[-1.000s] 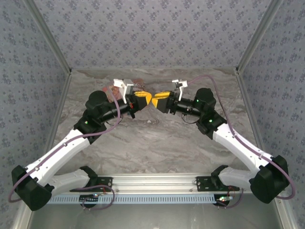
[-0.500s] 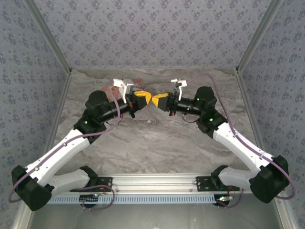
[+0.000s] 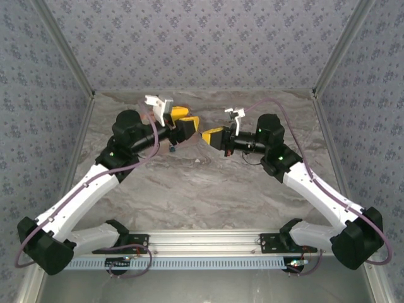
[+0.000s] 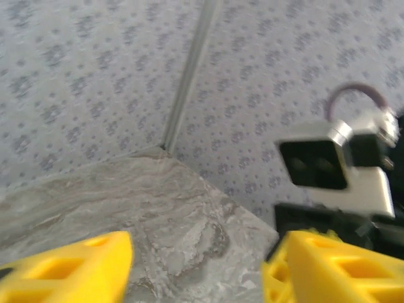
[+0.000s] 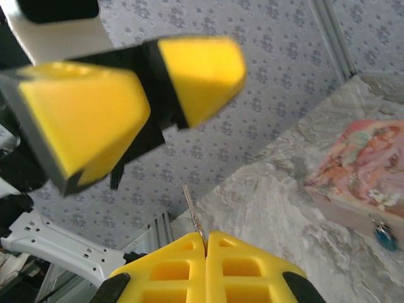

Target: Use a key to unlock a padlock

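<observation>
Over the marbled worktop (image 3: pixel 208 183), pinches a thin key (image 5: pixel 191 205) in the right gripper (image 5: pixel 205 238), fingers closed on it, opposite the left gripper (image 4: pixel 199 255), fingers spread wide. Shows the blue padlock (image 5: pixel 382 235) hanging at the front of the pink box (image 5: pixel 360 167), beyond the key.

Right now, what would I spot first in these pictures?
You'd first see the bright yellow right gripper, pinched shut on a thin metal key and facing the open left gripper. On the marbled table sits a pink picture box with a tiny blue padlock at its front edge.
</observation>
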Tool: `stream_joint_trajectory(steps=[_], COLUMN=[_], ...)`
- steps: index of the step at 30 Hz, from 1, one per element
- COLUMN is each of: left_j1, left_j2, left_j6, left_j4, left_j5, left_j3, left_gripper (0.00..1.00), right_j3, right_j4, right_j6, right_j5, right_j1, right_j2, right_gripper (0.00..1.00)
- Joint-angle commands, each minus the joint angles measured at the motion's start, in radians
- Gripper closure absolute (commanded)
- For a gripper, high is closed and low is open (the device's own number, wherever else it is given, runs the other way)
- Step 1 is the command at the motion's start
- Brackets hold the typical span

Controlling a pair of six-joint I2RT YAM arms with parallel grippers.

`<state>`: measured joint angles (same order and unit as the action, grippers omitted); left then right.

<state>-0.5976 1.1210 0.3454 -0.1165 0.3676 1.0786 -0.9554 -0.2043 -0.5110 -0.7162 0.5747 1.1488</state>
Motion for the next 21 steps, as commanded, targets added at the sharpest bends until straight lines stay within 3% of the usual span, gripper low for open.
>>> stream_joint_trajectory(steps=[1, 3, 9, 14, 21], left_j1=[0.062, 0.104, 0.199, 0.208, 0.203], left_j2=[0.057, 0.116, 0.37, 0.586, 0.837], left_j6=[0.007, -0.001, -0.028, -0.032, -0.036], left_j4=[0.096, 0.13, 0.259, 0.378, 0.508], left_j5=[-0.076, -0.091, -0.168, -0.251, -0.26], left_j3=[0.062, 0.089, 0.221, 0.369, 0.586], left_gripper=[0.25, 0.2, 0.18, 0.18, 0.19], right_j3=[0.006, 0.018, 0.042, 0.045, 0.04], right_j4=[0.075, 0.094, 0.155, 0.225, 0.322], right_j6=[0.054, 0.065, 0.096, 0.123, 0.156], right_j5=[0.056, 0.073, 0.102, 0.154, 0.207], right_j1=[-0.011, -0.014, -0.018, -0.02, -0.023], right_j2=[-0.046, -0.058, -0.082, -0.107, -0.122], right_gripper=[1.0, 1.0, 1.0, 1.0, 1.0])
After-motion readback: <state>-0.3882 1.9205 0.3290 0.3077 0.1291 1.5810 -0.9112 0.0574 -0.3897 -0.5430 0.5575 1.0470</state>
